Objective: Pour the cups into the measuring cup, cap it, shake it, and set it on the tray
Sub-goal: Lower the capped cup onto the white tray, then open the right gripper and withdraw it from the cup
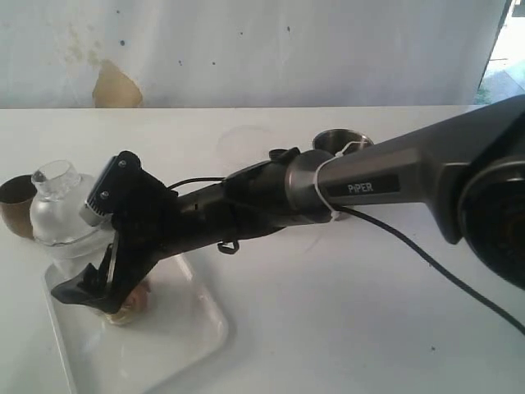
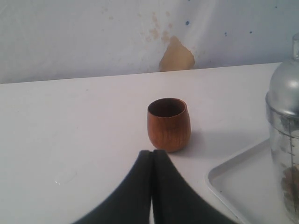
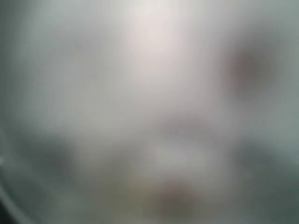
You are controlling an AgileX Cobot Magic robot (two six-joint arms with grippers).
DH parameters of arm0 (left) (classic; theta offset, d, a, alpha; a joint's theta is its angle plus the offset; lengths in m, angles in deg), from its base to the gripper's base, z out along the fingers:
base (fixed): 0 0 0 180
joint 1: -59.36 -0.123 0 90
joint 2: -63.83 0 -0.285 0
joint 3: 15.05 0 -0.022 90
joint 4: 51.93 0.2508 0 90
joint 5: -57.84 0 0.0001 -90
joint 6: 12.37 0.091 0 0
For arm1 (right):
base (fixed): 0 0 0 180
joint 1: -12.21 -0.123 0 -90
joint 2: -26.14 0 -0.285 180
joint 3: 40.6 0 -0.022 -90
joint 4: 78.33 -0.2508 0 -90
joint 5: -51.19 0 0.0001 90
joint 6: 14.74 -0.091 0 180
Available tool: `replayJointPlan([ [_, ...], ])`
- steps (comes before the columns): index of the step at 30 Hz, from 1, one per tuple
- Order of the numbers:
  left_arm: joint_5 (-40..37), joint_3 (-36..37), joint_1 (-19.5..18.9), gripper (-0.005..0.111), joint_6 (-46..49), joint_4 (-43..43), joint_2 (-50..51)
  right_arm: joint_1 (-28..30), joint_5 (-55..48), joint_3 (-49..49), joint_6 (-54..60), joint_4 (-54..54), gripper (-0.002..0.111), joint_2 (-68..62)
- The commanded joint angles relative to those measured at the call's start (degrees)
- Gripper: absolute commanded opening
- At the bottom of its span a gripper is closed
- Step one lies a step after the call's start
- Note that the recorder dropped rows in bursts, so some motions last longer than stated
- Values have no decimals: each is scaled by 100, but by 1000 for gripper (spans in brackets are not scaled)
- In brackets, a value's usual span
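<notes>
Measuring cup stands on tray, right hand low beside it.

- Setting: a robot test bench, lab-type room.
- Plain white table; a dark robot arm marked "PIPER" reaches in from the right, with a loose black cable trailing under it.
- Far side: white backdrop, stained, with a brown patch at far left.
- Props at left: wooden cup, white tray.
- Far right: a gap showing daylight.

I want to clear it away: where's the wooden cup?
In the exterior view the wooden cup stands on the table at the far left, beside the measuring cup, off the tray.
</notes>
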Motion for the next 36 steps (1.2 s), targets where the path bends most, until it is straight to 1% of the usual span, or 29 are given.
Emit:
replayJointPlan([
  [1, 31, 24, 0, 0, -7, 11, -29, 1, -64, -15, 65, -22, 100, 122],
  [5, 31, 24, 0, 0, -7, 11, -29, 1, -38, -15, -14, -22, 100, 308],
  [10, 31, 24, 0, 0, -7, 11, -29, 1, 274, 7, -204, -22, 100, 556],
  [15, 31, 24, 0, 0, -7, 11, -29, 1, 318, 7, -718, 506, 100, 775],
  [19, 31, 24, 0, 0, -7, 11, -29, 1, 368, 7, -853, 580, 100, 1033],
  [24, 31, 24, 0, 0, -7, 11, -29, 1, 448, 7, -1053, 580, 100, 1706],
  [26, 31, 24, 0, 0, -7, 11, -29, 1, 462, 7, -1439, 641, 100, 2093],
  [28, 31, 24, 0, 0, -7, 11, -29, 1, 452, 7, -2331, 1346, 100, 2553],
  [30, 31, 24, 0, 0, -7, 11, -29, 1, 381, 7, -3503, 2421, 98, 2929],
  [32, 31, 24, 0, 0, -7, 11, -29, 1, -108, 7, -4675, 3483, 92, 3285],
  [33, 31, 24, 0, 0, -7, 11, -29, 1, -412, 7, -4965, 3986, 89, 3448],
  [35, 31, 24, 0, 0, -7, 11, -29, 1, -540, 7, -6017, 4937, 75, 3800],
  [36, 31, 24, 0, 0, -7, 11, -29, 1, -566, 7, -6452, 5464, 65, 4012],
])
